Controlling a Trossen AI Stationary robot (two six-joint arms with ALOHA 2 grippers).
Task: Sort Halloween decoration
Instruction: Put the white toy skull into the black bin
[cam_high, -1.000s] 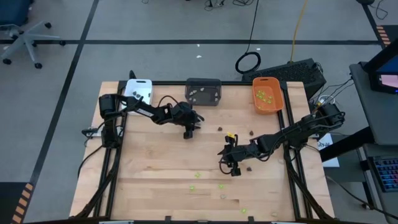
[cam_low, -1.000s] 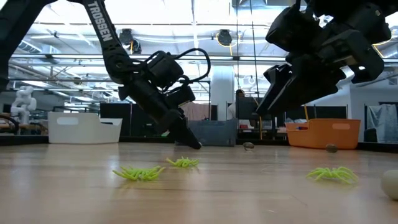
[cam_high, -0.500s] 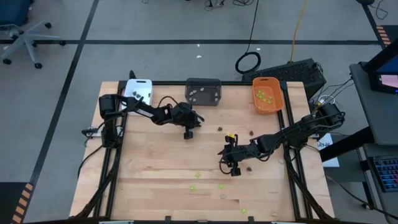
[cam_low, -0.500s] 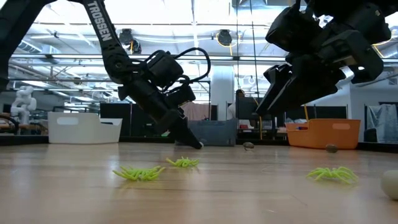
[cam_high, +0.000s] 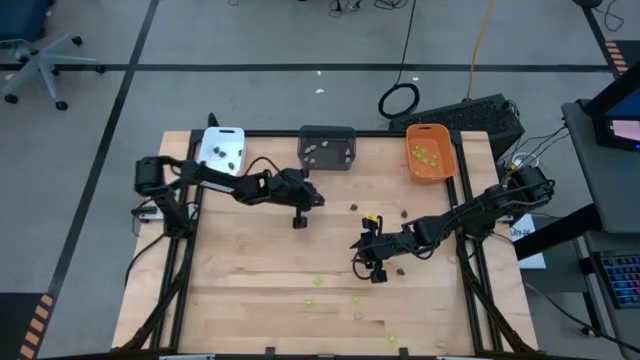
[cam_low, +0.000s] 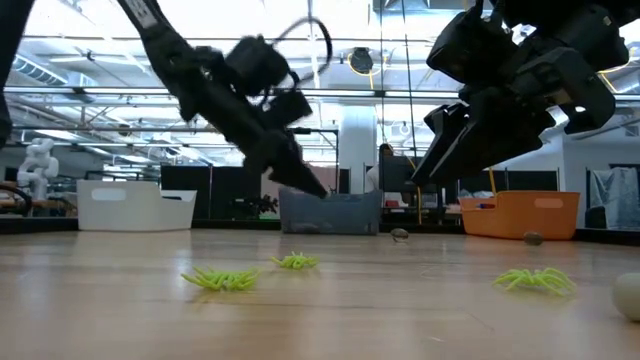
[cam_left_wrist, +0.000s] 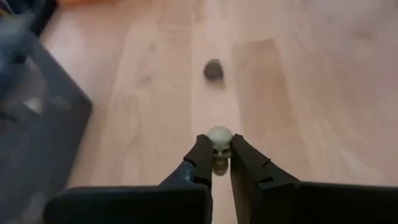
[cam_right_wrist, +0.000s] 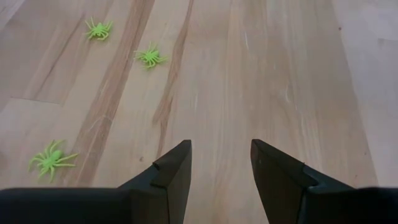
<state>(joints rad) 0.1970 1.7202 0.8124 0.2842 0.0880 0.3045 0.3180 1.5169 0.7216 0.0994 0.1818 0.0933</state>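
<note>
both arms over wooden table (cam_high: 240, 290)

High view: overhead, straight down on the whole desk (cam_high: 250, 290) and both arms. Low view: at desk-top height, level across toward the room. Wrist views: close above the wood, forward past each tool's fingers. Shared between right wrist and low views: lime green spiders (cam_right_wrist: 149, 57) on the desk.
</note>
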